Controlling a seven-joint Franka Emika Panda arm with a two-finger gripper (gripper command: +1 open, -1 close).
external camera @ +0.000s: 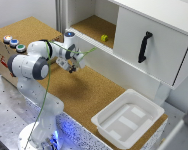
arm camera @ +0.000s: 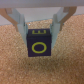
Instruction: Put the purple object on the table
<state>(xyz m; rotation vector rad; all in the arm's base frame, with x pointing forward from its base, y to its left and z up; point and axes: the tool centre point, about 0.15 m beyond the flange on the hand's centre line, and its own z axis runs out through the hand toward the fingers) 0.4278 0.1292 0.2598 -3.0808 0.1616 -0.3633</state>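
Gripped between the two grey fingers (arm camera: 19, 21) of the end effector (arm camera: 40, 26), the purple object (arm camera: 39, 44) fills the centre of the wrist view: a dark purple block with a yellow ring on its near face and yellow marks on the face above (too blurred to read). Fingers are closed against its two sides, and cork lies all around it. The block is clear of the cork.

From the exterior view, the arm's white base sits at lower left on a perforated metal plate (external camera: 6, 107), and a white tray (external camera: 128, 119) rests on the bench (external camera: 86, 92) at lower right. Higher in the frame, left of centre, the end effector (external camera: 70, 66) hangs over the brown cork. At far left a box (external camera: 5, 55) carries three coloured buttons. Farthest back, the white cabinet (external camera: 149, 40) has a black handle (external camera: 144, 47), and a small yellow-green object (external camera: 104, 38) lies on its cork-lined shelf
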